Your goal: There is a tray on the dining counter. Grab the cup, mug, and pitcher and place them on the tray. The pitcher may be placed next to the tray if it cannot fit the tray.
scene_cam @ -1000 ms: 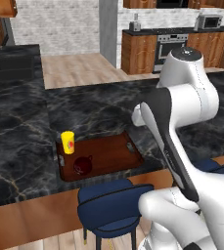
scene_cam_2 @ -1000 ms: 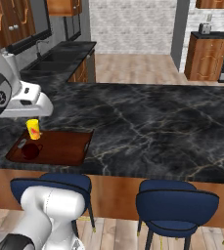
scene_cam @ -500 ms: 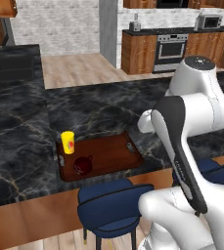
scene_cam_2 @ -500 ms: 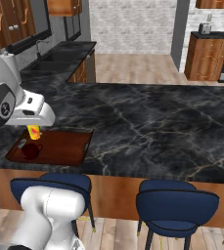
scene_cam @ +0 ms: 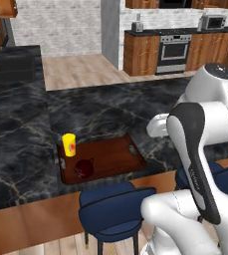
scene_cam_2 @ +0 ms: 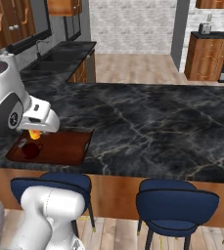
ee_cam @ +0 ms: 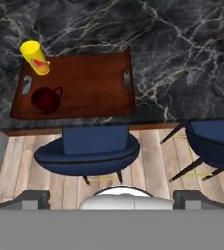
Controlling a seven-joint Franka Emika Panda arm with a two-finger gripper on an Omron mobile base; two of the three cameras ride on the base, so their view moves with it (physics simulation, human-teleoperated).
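Observation:
The dark reddish-brown tray (ee_cam: 89, 83) lies on the black marble dining counter (ee_cam: 182, 44), close to its wood front edge. The yellow cup (ee_cam: 34, 57) with a red mark stands upright at the tray's far left corner. The maroon mug (ee_cam: 46, 100) sits inside the tray near its left end. My gripper (ee_cam: 111, 199) hangs high above the counter's front edge and the stools. It is open, with nothing between its fingers. In the left base view the cup (scene_cam: 68, 144) and mug (scene_cam: 84, 168) stand left of my arm. The pitcher is out of view.
Blue stools (ee_cam: 89, 146) stand under the counter's front edge, one right below the tray and another (ee_cam: 213, 144) to the right. A sink (scene_cam_2: 59, 57) lies at the far left of the counter. A stove (scene_cam: 172, 50) and wood cabinets stand at the back.
The arm has swung back and to the right, away from the tray, with the jaws still open. Cup, mug and tray have stayed put.

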